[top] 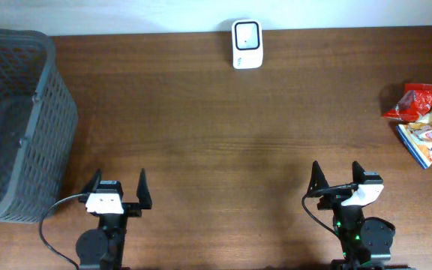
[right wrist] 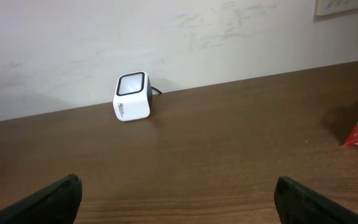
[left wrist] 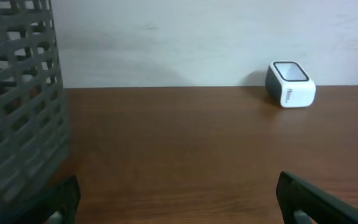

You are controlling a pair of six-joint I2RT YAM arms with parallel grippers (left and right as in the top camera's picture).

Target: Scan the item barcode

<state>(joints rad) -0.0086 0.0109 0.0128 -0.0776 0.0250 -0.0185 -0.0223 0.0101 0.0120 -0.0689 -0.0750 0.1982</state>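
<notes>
1. A dark mesh basket sits far left of the scanner, at the left edge of the counter.
2. My left gripper is left of the scanner and well short of it, jaws wide, holding nothing.
3. The white scanner stands at the counter's far edge, by the wall.
4. My right gripper is right of the scanner and well short of it, jaws wide and empty.
5. The snack packets, a red one among them, lie far right of the scanner, apart from both grippers.

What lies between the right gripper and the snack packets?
Nothing: only bare tabletop separates the right gripper from the snack packets, as the overhead view shows.
</notes>
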